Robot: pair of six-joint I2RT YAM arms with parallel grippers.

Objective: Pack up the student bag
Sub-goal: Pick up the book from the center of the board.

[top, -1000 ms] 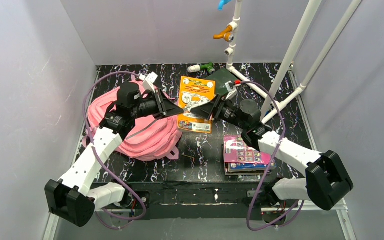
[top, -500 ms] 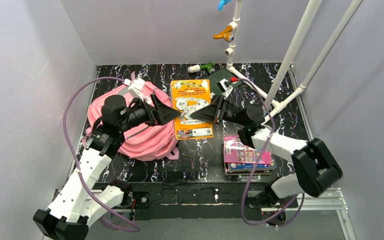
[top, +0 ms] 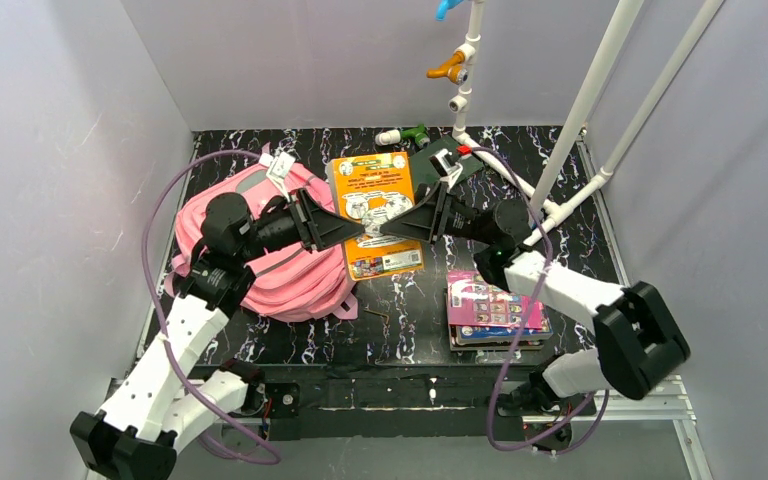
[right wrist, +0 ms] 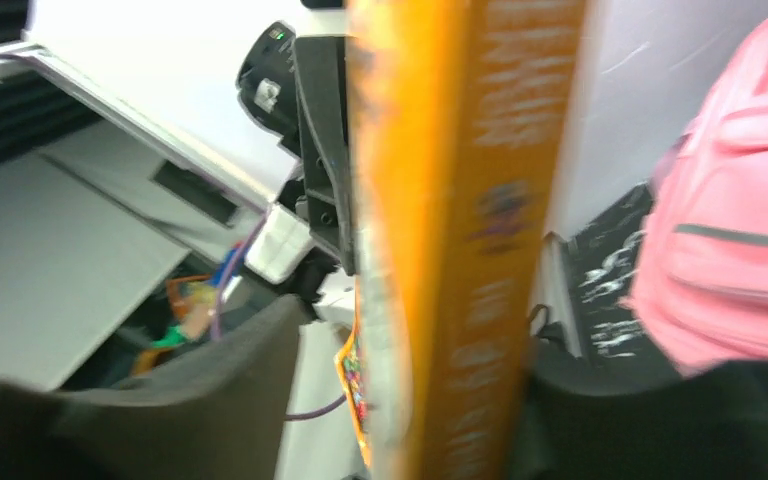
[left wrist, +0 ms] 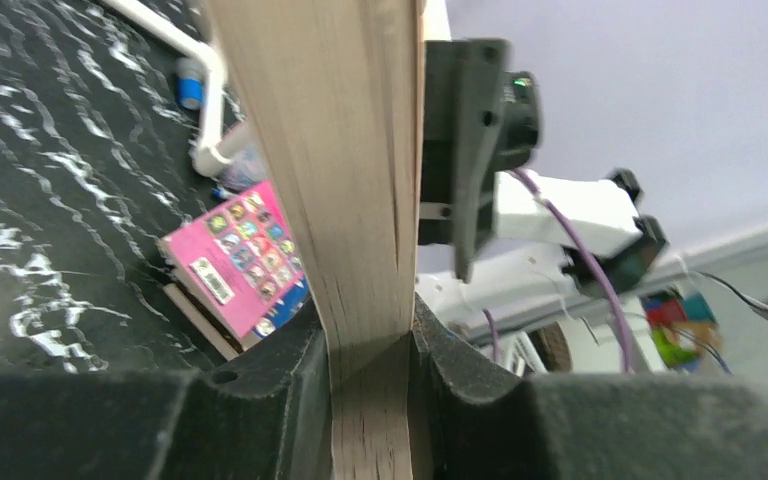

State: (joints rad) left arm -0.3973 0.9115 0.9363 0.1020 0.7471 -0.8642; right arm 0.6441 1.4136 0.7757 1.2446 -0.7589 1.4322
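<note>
Black marbled table (top: 410, 320): left claw (top: 355, 232) clamps the orange book (top: 375, 190) by its page edge; right claw (top: 390, 228) straddles the spine, grip uncertain. Leftward lies the student bag (top: 290, 275), nearer the left claw.

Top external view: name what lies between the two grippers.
The orange book, clamped by the left gripper only, with the right gripper open around the spine; the top view shows it.

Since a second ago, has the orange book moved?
Yes. The orange book has shifted left, toward the student bag and away from the white pipe frame, and now sits skewed.
</note>
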